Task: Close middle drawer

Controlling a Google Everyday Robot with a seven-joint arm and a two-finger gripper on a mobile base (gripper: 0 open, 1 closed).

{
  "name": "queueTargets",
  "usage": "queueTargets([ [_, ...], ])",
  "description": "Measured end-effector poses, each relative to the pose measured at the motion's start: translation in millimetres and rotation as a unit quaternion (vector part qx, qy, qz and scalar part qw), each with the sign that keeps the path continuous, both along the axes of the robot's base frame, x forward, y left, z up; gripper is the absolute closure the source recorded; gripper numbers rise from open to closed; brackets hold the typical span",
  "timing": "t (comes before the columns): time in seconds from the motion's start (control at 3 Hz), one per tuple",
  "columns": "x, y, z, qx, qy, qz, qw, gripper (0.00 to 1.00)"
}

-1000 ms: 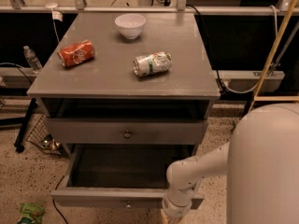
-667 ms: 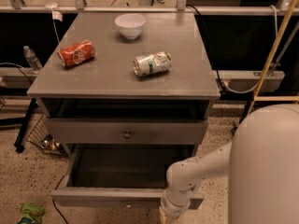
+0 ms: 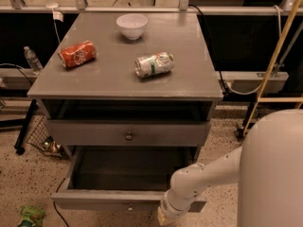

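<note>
Closing looks barely begun, going by how things lie: the middle drawer (image 3: 94, 198) is pulled well out of the table (image 3: 194, 51), its dark, apparently empty inside fully exposed and its grey front far forward of the cabinet face, near the bottom edge of the view. Its knob (image 3: 129, 207) is just visible at the front's lower edge. The upper drawer front (image 3: 85, 132) sits above it with a dark gap under the tabletop, so it looks slightly out too, but that's not our job. The lowest front is hidden under the open drawer. The white arm (image 3: 203, 176) reaches down from the right, and the pincer (image 3: 164, 216) is at the right part of the middle drawer's front, touching or just beside its outer face; it's mostly cut off by the frame edge, so I can't tell how far open it is or whether it has hold of anything. Contact position seems about right for a push. What's left: essentially the whole travel, pushing the front straight in until flush with the cabinet. On the tabletop a red can (image 3: 77, 54), a green-white can (image 3: 154, 64) and a white bowl (image 3: 131, 25) are well clear of the push path.
</note>
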State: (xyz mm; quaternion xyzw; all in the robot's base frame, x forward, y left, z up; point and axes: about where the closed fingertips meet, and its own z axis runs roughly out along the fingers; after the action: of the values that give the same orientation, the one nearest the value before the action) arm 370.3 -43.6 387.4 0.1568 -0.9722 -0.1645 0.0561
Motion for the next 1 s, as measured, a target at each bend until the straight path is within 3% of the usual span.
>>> queueTargets([
  [0.67, 29, 15, -6, 0.036, -0.057, -0.005, 0.9977, 1.00],
  [1.0, 51, 22, -10, 0.062, -0.086, -0.008, 0.9943, 1.00],
])
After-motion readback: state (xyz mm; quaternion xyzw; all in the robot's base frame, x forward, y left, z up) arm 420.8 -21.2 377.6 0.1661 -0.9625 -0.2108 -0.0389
